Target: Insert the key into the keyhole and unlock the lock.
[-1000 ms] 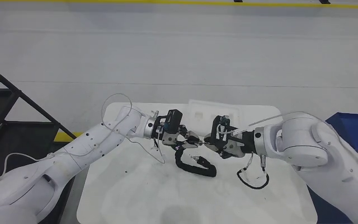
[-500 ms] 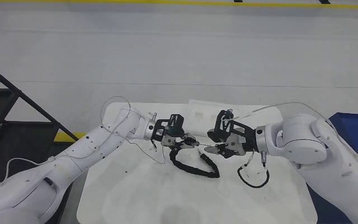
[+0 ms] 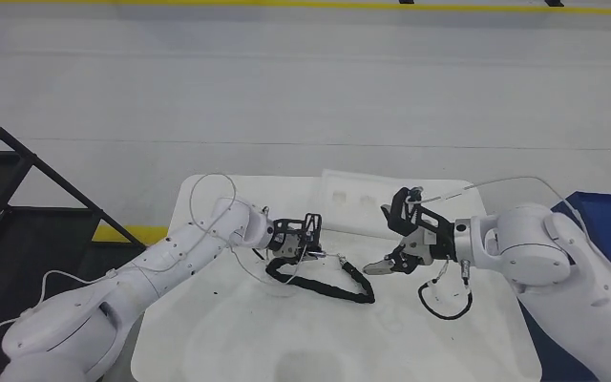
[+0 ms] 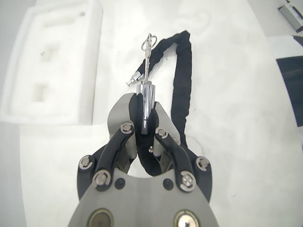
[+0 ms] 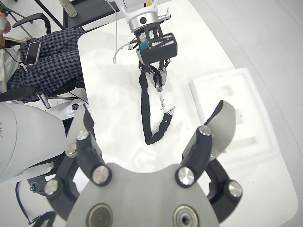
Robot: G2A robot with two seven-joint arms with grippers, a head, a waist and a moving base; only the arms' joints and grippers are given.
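Key in the keyhole: at the centre of the top view, the left claw (image 4: 143, 105) clamps the chrome lock barrel (image 4: 147, 95), and the key (image 4: 148, 57) stands in the barrel's end with its key ring (image 4: 149, 42) hanging from the bow. The right claw (image 3: 385, 241) hovers right of centre, fingers spread wide and gripping nothing, well apart from the key.

The lock's black cloth-sleeved chain (image 4: 183, 72) loops over the white table (image 3: 239, 334) just below centre. Its free silver pin (image 4: 132, 79) lies out of the barrel, just beside it. Judged from that, insertion is done and the lock looks already released, so the task appears at or near its end.

If a turn remains, the next move calls for the right claw to line up with the thin key bow and close on it squarely while the left claw keeps the barrel from twisting.

The white foam tray (image 4: 97, 24), above centre in the top view, has several moulded recesses. Two show small dark specks, too small to identify. Key, barrel and chain all sit outside it.
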